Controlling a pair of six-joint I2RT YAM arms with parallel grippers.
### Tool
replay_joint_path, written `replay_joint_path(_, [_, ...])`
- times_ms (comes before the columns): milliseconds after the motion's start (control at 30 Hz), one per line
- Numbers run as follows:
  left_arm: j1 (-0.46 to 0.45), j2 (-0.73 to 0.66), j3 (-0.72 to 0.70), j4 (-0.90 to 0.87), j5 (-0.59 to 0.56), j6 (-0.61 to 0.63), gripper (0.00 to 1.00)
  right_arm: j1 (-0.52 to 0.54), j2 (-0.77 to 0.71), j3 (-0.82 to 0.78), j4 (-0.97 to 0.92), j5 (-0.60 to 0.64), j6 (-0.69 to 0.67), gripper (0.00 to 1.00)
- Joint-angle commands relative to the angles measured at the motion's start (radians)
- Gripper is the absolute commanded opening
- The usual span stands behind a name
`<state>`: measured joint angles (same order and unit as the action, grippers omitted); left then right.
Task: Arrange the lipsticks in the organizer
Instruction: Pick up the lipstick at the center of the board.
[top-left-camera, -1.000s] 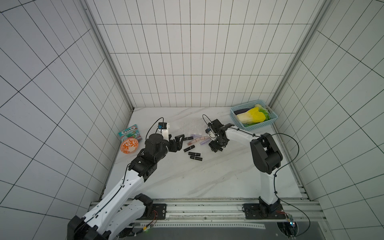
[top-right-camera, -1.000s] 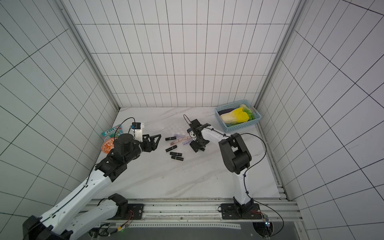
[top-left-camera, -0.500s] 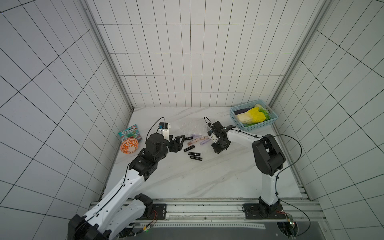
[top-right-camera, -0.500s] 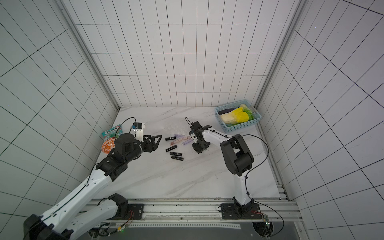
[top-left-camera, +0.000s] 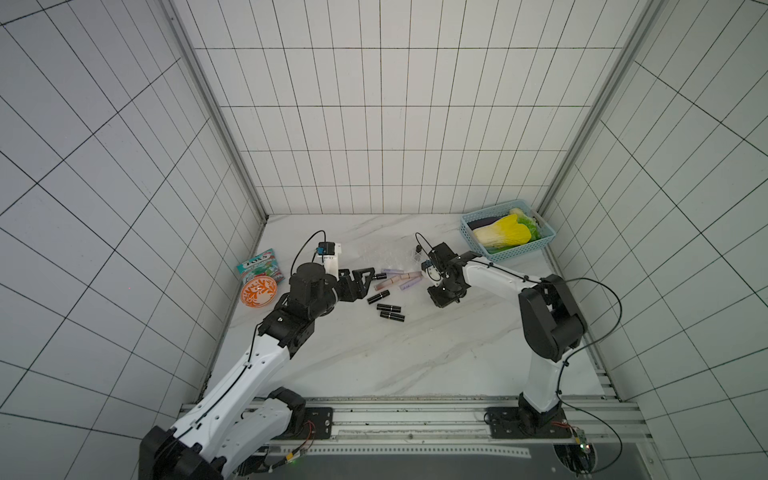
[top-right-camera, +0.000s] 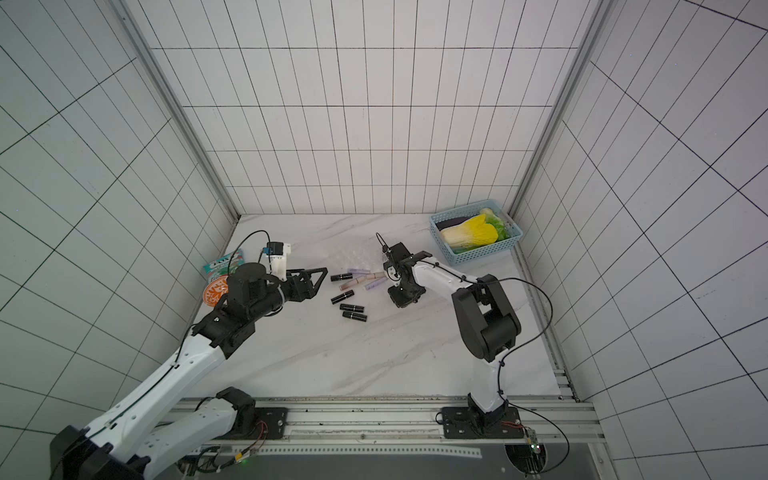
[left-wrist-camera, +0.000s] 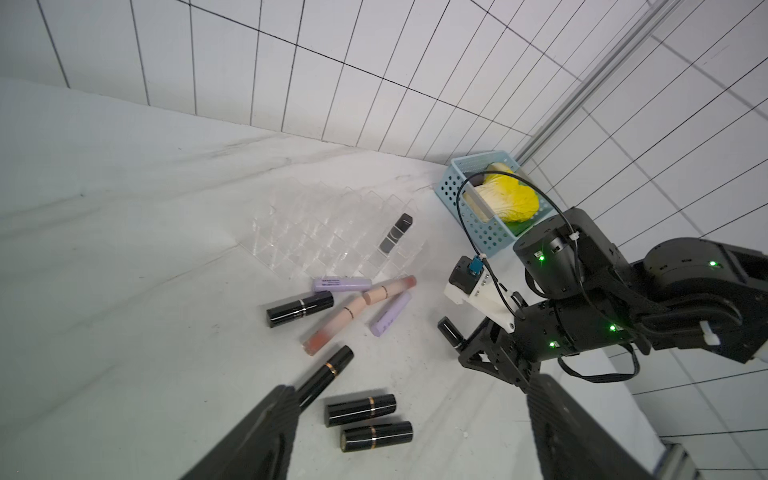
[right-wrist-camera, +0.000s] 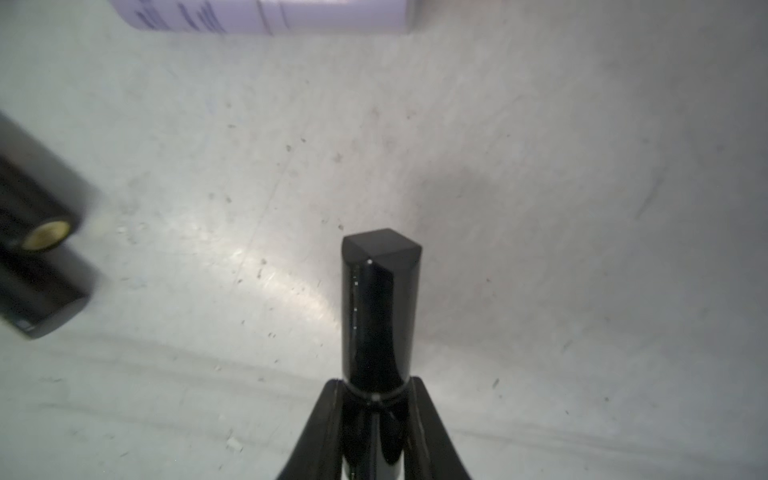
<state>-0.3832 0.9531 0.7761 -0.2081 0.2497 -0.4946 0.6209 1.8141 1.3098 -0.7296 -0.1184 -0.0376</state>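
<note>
Several lipsticks lie loose in front of the clear organizer (left-wrist-camera: 328, 232): black tubes (left-wrist-camera: 360, 409) (top-left-camera: 392, 316), lilac ones (left-wrist-camera: 390, 313) and slim pink ones (left-wrist-camera: 337, 330). One dark lipstick (left-wrist-camera: 397, 232) stands in an organizer compartment. My right gripper (right-wrist-camera: 377, 384) is shut on a black lipstick (right-wrist-camera: 380, 311), which sticks out past the fingertips just above the marble; from the left wrist view that same lipstick (left-wrist-camera: 449, 332) pokes from the gripper. My left gripper (left-wrist-camera: 411, 395) is open and hovers over the black tubes, holding nothing. A slim black tube (left-wrist-camera: 328, 370) runs under one of its fingers (left-wrist-camera: 282, 411).
A light blue basket (top-left-camera: 482, 245) with a yellow-green cabbage sits at the back right corner. An orange patterned bowl (top-left-camera: 258, 292) and a snack packet (top-left-camera: 258, 265) lie by the left wall. Tiled walls close in on three sides.
My right gripper has closed on the black lipstick beside the pile and shifted slightly. My left gripper's jaws have widened a little; that arm has barely moved.
</note>
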Motion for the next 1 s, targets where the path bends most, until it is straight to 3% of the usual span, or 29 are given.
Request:
replay_joint_path(0, [0.067,0.030,0.044,0.109,0.283,-0.133,0.91,-0.010,-0.184,-0.014,-0.010,-0.170,0.028,0.21])
replay_joint_path(167, [0.104,0.116,0.090,0.255,0.605,-0.291,0.93,-0.007,-0.313,-0.012,-0.011,-0.406,0.036,0.25])
replay_joint_path(433, [0.096,0.184,0.141,0.286,0.759,-0.346,0.88,0.022,-0.425,-0.034,0.050,-0.672,0.060,0.26])
replay_joint_path(667, [-0.026,0.225,0.189,0.099,0.699,-0.159,0.78,0.032,-0.469,-0.058,0.151,-0.792,0.120,0.26])
replay_joint_path(967, [-0.065,0.259,0.203,0.112,0.664,-0.150,0.65,0.068,-0.472,-0.050,0.164,-0.815,0.129,0.27])
